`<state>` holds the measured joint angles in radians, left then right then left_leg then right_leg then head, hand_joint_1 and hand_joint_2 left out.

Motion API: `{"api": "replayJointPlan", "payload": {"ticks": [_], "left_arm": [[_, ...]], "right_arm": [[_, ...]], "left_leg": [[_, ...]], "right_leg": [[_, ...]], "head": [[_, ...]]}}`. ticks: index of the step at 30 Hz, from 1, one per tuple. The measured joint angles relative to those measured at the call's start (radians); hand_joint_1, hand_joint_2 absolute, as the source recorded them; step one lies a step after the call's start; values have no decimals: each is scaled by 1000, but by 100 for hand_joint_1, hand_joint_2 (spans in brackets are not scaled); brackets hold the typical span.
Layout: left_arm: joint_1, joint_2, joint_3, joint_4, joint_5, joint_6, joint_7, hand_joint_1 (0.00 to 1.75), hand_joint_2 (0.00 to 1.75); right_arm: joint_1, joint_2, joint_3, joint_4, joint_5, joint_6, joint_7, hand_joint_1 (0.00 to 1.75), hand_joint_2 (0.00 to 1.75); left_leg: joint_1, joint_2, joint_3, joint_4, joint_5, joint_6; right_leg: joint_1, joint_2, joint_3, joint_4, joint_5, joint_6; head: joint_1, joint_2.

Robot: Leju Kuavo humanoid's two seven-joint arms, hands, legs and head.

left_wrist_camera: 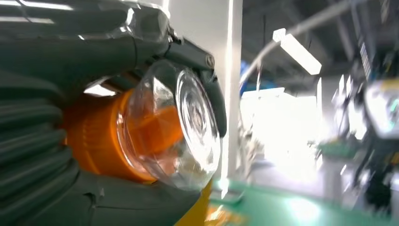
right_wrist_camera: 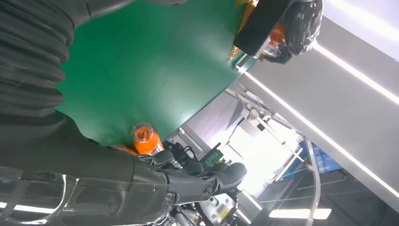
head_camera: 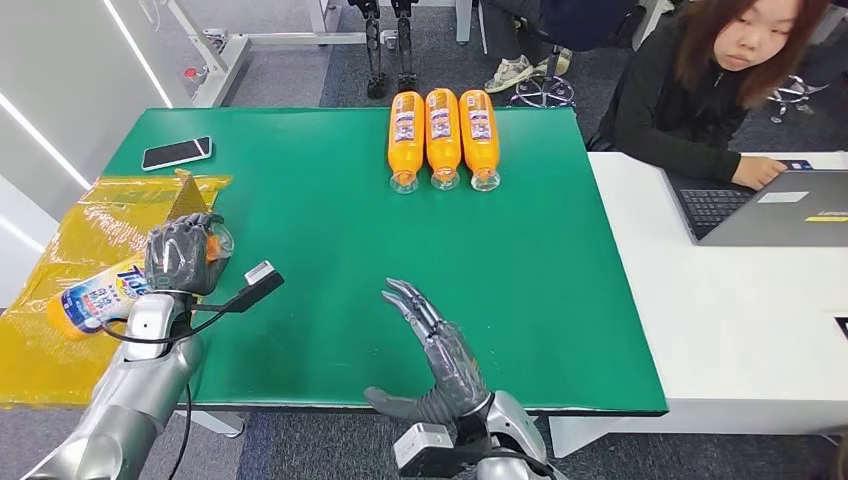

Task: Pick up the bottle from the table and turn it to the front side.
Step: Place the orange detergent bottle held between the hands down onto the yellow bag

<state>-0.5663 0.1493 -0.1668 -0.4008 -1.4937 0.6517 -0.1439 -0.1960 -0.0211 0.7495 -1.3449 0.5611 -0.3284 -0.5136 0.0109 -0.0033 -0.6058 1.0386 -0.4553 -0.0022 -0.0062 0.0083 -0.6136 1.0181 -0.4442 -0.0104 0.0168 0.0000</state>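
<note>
My left hand [head_camera: 182, 252] grips an orange bottle [head_camera: 96, 294] with a blue and white label, held on its side above the table's left edge. The bottle's clear cap [left_wrist_camera: 181, 123] pokes out between the fingers [left_wrist_camera: 207, 75] in the left wrist view. Three more orange bottles [head_camera: 443, 136] lie side by side at the far middle of the green table [head_camera: 330, 250], their caps toward me. My right hand [head_camera: 437, 360] hovers open over the near middle of the table, fingers spread, holding nothing. One orange bottle [right_wrist_camera: 145, 140] appears small in the right wrist view.
A yellow plastic sheet [head_camera: 70, 250] covers the table's left end. A phone [head_camera: 176, 152] lies at the far left corner. To the right stands a white desk [head_camera: 720, 320] with a laptop [head_camera: 770, 205], where a person [head_camera: 700, 80] sits.
</note>
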Motion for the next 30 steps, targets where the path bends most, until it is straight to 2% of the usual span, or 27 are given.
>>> {"api": "replayJointPlan", "payload": {"ticks": [2,3,6,7,20,25,30], "left_arm": [[0,6,-10,30,-25,-36,24,170,175],[2,9,-14,42,-35,-51,33,148,175],[6,16,-27,68,-52,-75,49,22,175],[7,18,-30,74,-54,-80,51,0,175],[23,23,-36,100,-68,-60,44,0,175],[19,24,-36,100,-36,-28,-65,0,175],[-5,30,-36,80,-28,-97,-163,0,175]], "right_arm": [[11,-12,0,-5,0,-6,0,0,175],[17,-19,0,-9,0,-8,-1,0,175],[32,-37,0,-15,3,-12,-4,0,175],[35,-40,0,-17,7,-11,-7,0,175],[37,-56,0,-19,12,-2,-13,0,175],[37,-57,0,-25,14,-4,4,0,175],[42,-57,0,-32,20,-17,18,0,175]], "left_leg": [[0,0,0,0,0,0],[0,0,-1,0,0,0],[0,0,-1,0,0,0],[0,0,-1,0,0,0],[0,0,-1,0,0,0],[0,0,-1,0,0,0],[0,0,-1,0,0,0]], "right_leg": [[0,0,0,0,0,0],[0,0,0,0,0,0],[0,0,-1,0,0,0],[0,0,-1,0,0,0],[0,0,-1,0,0,0],[0,0,-1,0,0,0],[0,0,-1,0,0,0]], "head": [[0,0],[0,0],[0,0],[0,0],[0,0],[0,0],[0,0]]}}
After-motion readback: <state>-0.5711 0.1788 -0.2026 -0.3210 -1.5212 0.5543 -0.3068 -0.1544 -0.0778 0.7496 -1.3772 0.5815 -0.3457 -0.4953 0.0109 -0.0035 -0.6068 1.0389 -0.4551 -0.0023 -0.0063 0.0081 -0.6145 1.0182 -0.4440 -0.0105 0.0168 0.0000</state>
